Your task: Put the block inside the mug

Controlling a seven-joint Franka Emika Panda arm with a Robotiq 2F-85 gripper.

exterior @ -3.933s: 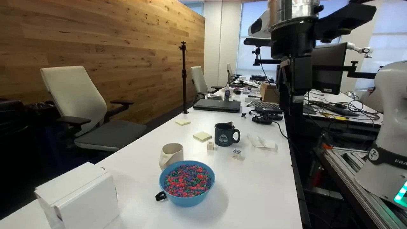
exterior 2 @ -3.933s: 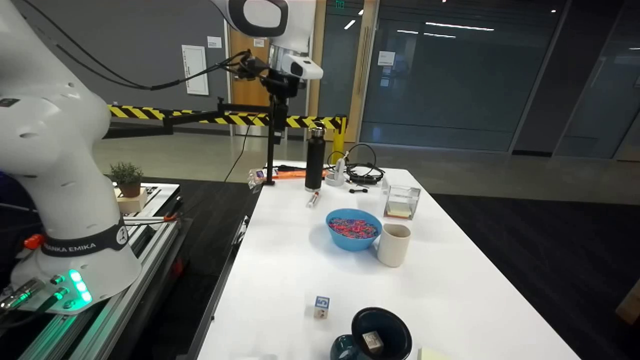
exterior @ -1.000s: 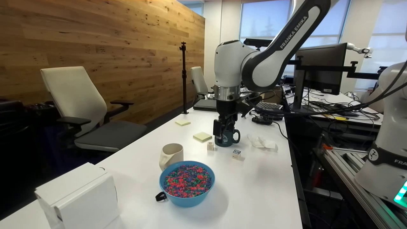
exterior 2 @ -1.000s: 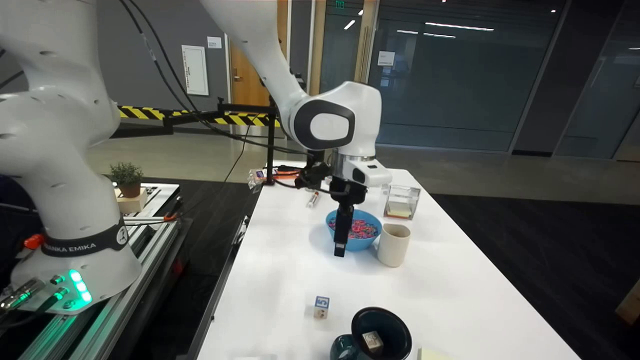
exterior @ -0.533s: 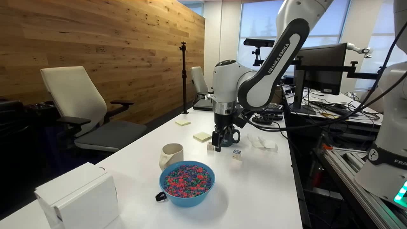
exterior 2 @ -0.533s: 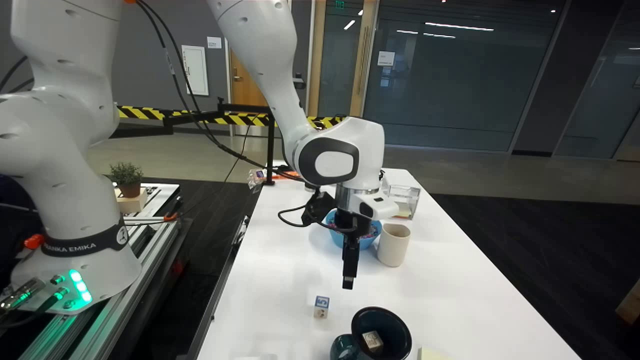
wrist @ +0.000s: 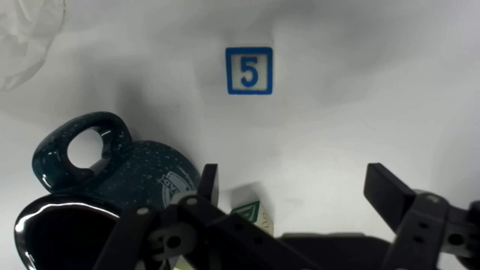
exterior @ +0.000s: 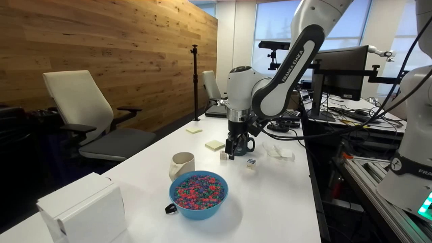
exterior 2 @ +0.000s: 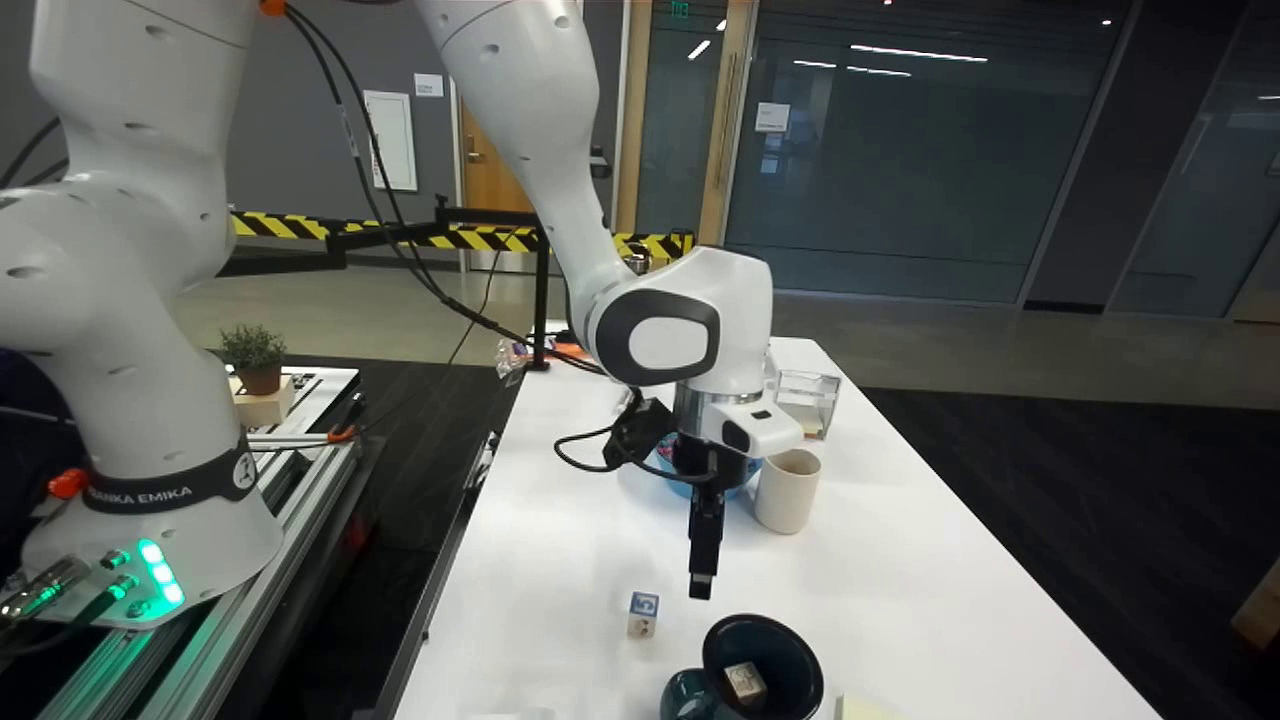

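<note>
The dark teal mug stands upright; its handle and open mouth show in the wrist view. It also shows in both exterior views. A block is inside it. A block with a blue 5 lies on the table. Another block with a green face lies beside the mug, partly hidden by a finger in the wrist view. My gripper is open and empty, above the table near the mug, with its left finger close to the mug's side.
A cream cup stands beside a blue bowl of coloured bits. A yellow note pad lies beyond the green-faced block. A crumpled tissue lies past the mug's handle. A white box stands at the near corner.
The arm has swung in from high up and come down over the table. In the last half second the open gripper shifted slightly toward the mug. Mug and blocks have not moved.
</note>
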